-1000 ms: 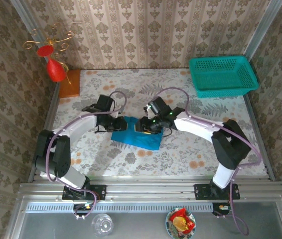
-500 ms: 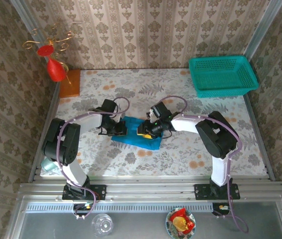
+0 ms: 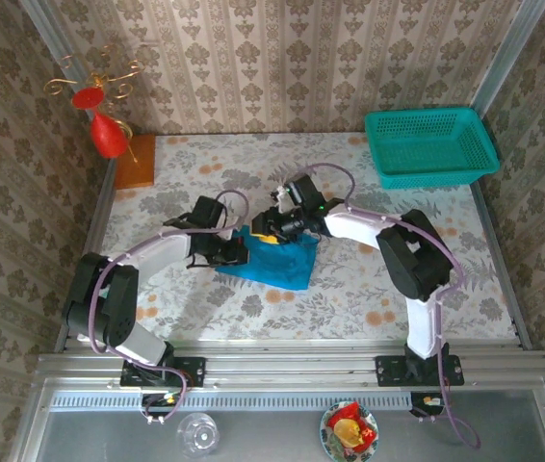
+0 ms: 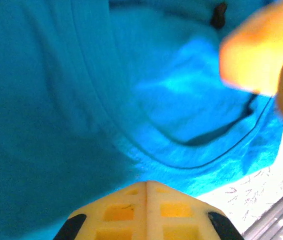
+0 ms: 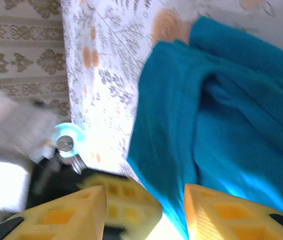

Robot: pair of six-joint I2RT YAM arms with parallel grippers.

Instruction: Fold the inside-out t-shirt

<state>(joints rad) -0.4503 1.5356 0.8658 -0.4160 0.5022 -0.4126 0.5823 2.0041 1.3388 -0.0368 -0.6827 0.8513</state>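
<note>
The bright blue t-shirt [image 3: 282,260] lies folded in a small bundle at the middle of the table. My left gripper [image 3: 232,250] rests at its left edge. In the left wrist view that gripper [image 4: 146,184] is shut, its fingers flush together over the cloth [image 4: 56,100] near a curved hem, and no fabric shows between them. My right gripper [image 3: 265,227] hovers at the shirt's far left corner. The right wrist view shows it [image 5: 145,194] open above the shirt's edge [image 5: 231,115], with a blurred yellow finger of the left gripper [image 5: 126,200] between its jaws.
A teal mesh basket [image 3: 430,144] stands at the back right. A wooden block [image 3: 136,162] and a red ornament [image 3: 107,135] are at the back left. Bare flowered tabletop [image 3: 398,279] surrounds the shirt. A plate of food [image 3: 350,428] and a glass [image 3: 195,433] sit below the rail.
My right gripper has moved back and left, from the shirt's middle to its far left corner. The shirt's far right part now lies spread further back. The left gripper stays at the left edge.
</note>
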